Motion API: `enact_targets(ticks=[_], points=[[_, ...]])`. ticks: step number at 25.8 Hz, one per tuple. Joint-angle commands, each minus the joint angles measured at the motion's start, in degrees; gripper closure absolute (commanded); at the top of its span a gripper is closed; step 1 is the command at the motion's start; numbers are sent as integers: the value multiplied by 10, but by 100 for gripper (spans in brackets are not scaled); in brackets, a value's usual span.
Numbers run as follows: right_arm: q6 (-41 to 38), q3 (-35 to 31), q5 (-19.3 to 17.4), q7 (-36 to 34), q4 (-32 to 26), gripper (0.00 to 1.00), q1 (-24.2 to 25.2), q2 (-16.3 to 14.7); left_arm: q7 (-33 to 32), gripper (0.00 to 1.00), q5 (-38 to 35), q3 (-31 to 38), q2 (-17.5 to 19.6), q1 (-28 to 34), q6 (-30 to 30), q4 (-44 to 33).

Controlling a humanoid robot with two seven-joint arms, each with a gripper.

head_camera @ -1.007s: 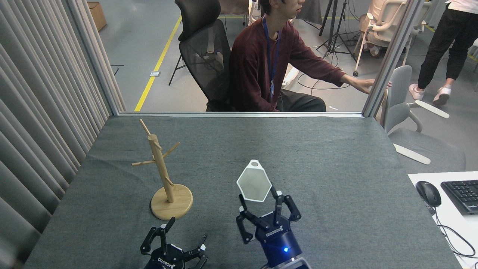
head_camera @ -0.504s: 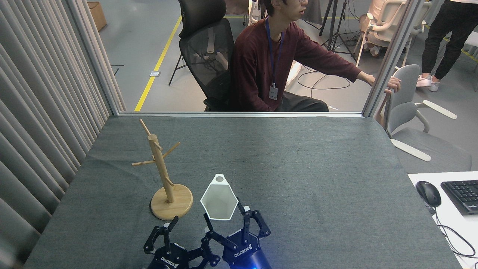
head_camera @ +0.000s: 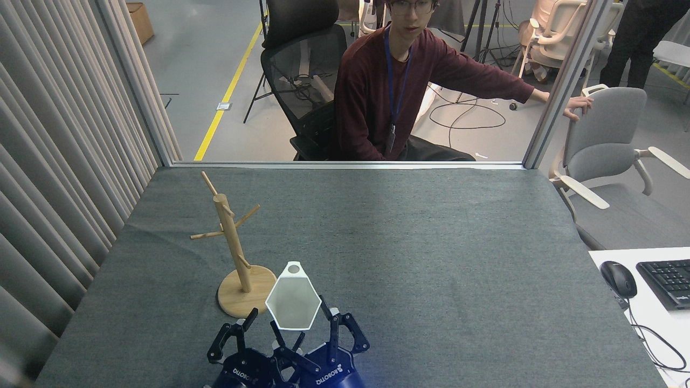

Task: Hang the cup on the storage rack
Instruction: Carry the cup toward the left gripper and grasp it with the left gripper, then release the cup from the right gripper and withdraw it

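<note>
The cup is white and hexagonal. It is held above the table near the front edge, with its mouth facing me and its pierced tab handle pointing up and away. My right gripper is shut on the cup from below, one finger on each side. The storage rack, a light wooden post with angled pegs on a round base, stands just left of the cup. The cup's left edge overlaps the base in this view. My left gripper stands open, low and in front of the rack, beside the right gripper.
Grey cloth covers the table. A pleated curtain runs along the left side. A person sits beyond the far edge, one hand on a grey chair. A mouse and a keyboard lie at the right.
My right gripper has carried the cup leftward and toward me, from mid-table to right beside the rack's base. The left gripper has barely moved. The person has turned and pushed the chair away.
</note>
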Motion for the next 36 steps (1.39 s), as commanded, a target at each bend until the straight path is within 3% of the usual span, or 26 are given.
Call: enact_targets(ticks=[1, 30, 36], points=[[8, 8, 0, 0, 4, 35, 0, 1, 0, 1, 1, -1, 0, 0, -1, -3], [6, 23, -11, -17, 42, 36, 0, 5, 1, 1, 2, -4, -5, -5, -1, -24], [7, 23, -21, -17, 42, 36, -1, 6, 4, 29, 2, -4, -5, -5, 0, -28]])
